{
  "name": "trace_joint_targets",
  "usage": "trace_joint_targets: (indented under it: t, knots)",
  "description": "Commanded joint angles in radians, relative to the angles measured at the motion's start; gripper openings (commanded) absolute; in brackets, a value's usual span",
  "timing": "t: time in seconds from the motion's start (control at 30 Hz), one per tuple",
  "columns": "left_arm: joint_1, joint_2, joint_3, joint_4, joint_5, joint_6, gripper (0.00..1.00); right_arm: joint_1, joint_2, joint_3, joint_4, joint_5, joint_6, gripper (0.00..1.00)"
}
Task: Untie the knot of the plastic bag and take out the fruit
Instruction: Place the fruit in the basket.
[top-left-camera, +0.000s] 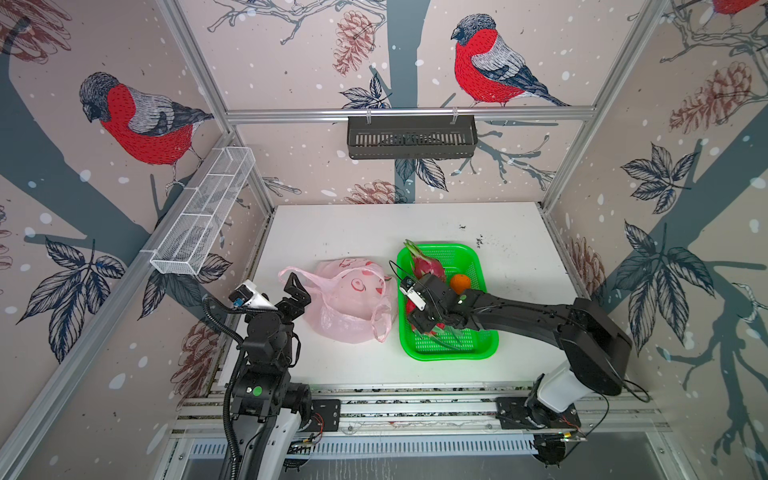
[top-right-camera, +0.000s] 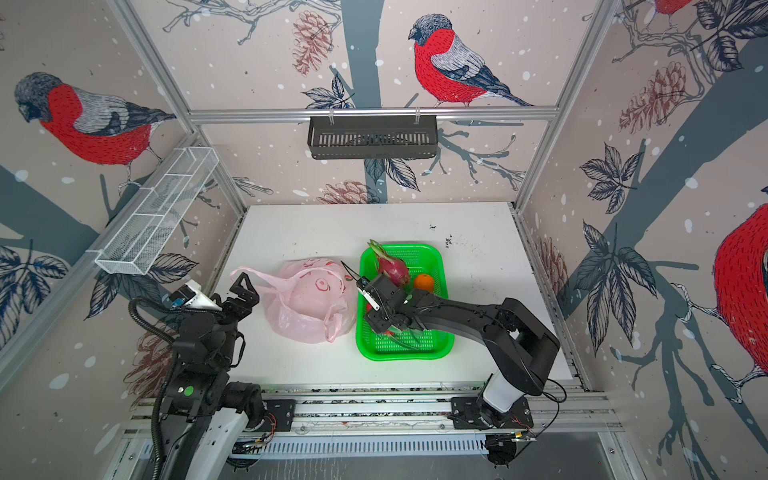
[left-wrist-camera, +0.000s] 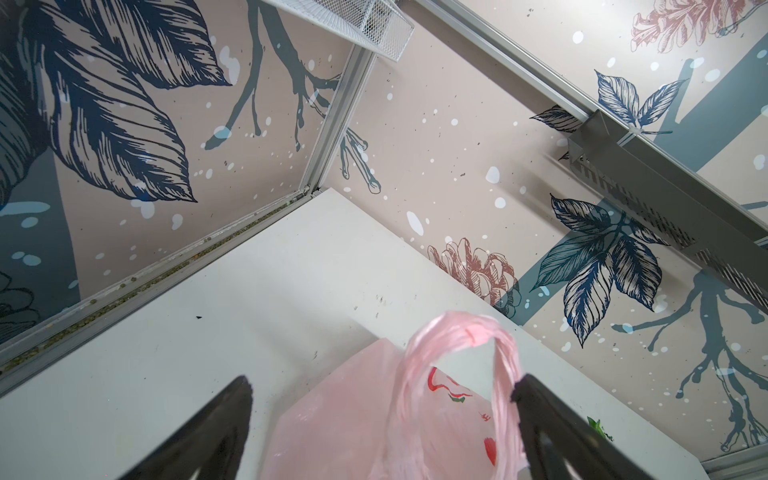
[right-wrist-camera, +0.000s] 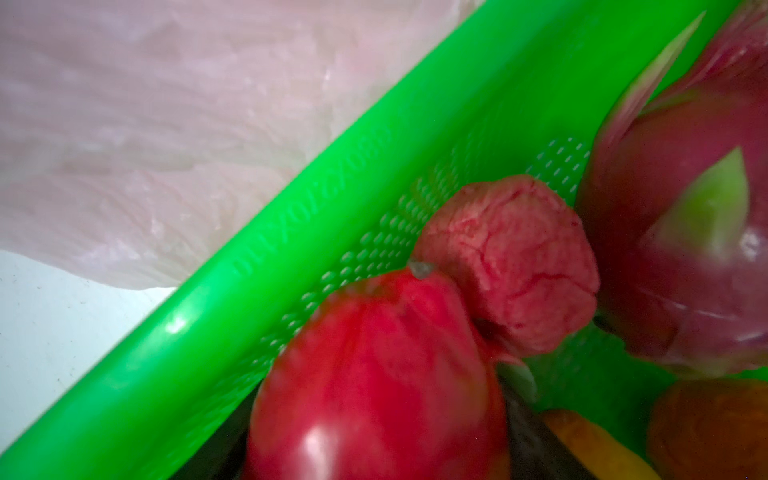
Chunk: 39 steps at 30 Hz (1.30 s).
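Smooth red fruit (right-wrist-camera: 374, 365) fills the right wrist view. The right gripper (right-wrist-camera: 374, 428) has its jaws clamped on the fruit's sides, long axis pointing out past them, low in the green tray (right-wrist-camera: 249, 266) beside the bumpy fruit (right-wrist-camera: 511, 266) and a scaly dragon fruit (right-wrist-camera: 685, 249).

Left wrist view: left gripper (left-wrist-camera: 382, 382) jaws spread wide, empty. The twisted handle loop (left-wrist-camera: 457, 328) stands upright between them.

Both top views: the thin, crinkly plastic bag (top-left-camera: 349, 307) slumps on the desk (top-left-camera: 332, 232) beside the tray, straight ahead of your left jaws. The knot looks undone. Your left arm is nearer.
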Motion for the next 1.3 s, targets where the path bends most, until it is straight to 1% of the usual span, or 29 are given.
trace_joint_targets:
  t: [0.0,0.07,0.57,0.7,0.93,1.0,1.27]
  knots:
    - [0.001,-0.006,0.016,-0.007,-0.029,0.002,0.97,-0.001,0.014,-0.007,-0.030,0.002,-0.017,0.63]
    - [0.001,-0.009,0.021,-0.011,-0.034,0.004,0.97,-0.002,0.016,-0.007,-0.029,0.001,-0.017,0.69]
    - [0.001,-0.021,0.027,-0.021,-0.047,0.005,0.97,-0.003,0.012,-0.007,-0.027,0.010,-0.018,0.90]
    - [0.001,-0.020,0.024,-0.020,-0.042,0.004,0.97,-0.002,-0.001,-0.004,-0.035,0.015,-0.017,0.94]
    - [0.001,-0.023,0.020,-0.014,-0.040,0.000,0.97,0.007,-0.033,0.005,-0.049,0.041,-0.014,0.97]
    - [0.001,-0.023,0.020,-0.011,-0.038,-0.001,0.97,0.010,-0.043,0.010,-0.055,0.045,-0.011,1.00]
    - [0.001,-0.011,0.031,0.010,-0.032,0.011,0.97,0.024,-0.088,0.022,-0.069,0.069,0.010,0.99]
